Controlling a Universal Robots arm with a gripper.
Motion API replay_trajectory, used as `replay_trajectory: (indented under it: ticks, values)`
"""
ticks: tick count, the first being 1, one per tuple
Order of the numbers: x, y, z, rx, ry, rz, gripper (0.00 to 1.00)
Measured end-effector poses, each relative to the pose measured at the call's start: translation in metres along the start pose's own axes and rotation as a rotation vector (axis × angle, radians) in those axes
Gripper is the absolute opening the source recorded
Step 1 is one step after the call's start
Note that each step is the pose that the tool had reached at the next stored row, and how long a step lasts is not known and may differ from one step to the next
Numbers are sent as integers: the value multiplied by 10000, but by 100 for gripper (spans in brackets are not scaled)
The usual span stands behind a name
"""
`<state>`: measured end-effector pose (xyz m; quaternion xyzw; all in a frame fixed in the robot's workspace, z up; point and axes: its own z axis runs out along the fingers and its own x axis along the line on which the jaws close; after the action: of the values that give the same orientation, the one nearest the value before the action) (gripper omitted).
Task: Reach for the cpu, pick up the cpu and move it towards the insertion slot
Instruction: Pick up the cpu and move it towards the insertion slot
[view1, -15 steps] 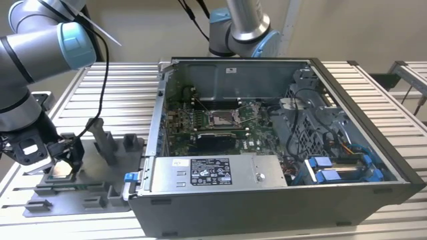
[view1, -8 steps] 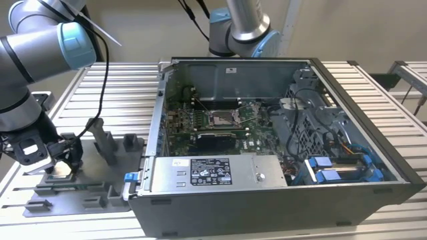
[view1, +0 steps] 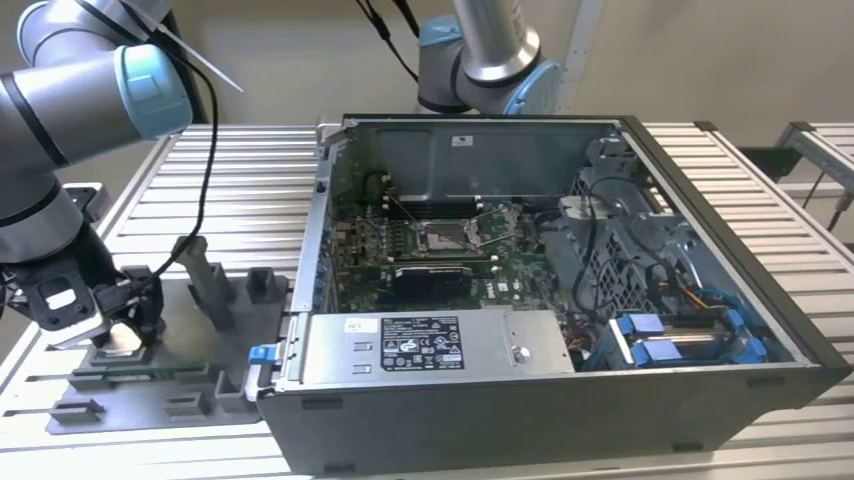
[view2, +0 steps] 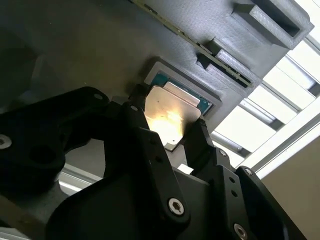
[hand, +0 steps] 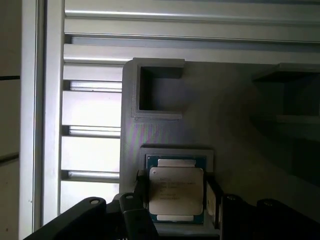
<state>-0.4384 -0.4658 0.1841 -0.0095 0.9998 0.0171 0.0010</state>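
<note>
The cpu (hand: 176, 192), a thin square chip with a silvery top, lies in a raised square seat of the grey tray (view1: 174, 385) at the exterior view's left. My gripper (view1: 123, 335) is lowered onto it. In both wrist views the black fingers (view2: 197, 135) sit against two opposite edges of the cpu (view2: 170, 117), so my gripper (view2: 167, 120) (hand: 176, 200) is shut on it. The chip still rests in its seat. The insertion slot (view1: 443, 235), a silver socket frame with a dark centre, lies on the green board inside the open computer case.
The open case (view1: 534, 390) fills the middle and right of the exterior view, its near wall standing between tray and socket. Upright grey tray blocks (view1: 207, 285) rise beside my gripper. A second arm (view1: 487, 50) stands behind the case. A slatted metal table (view1: 240, 190) lies underneath.
</note>
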Motion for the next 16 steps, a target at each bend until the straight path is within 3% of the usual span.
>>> replay_trajectory:
  ticks: [6,16]
  values:
    - [0,0,-3,-2,-3,0,0]
    - [0,5,-137,0,2,0,0]
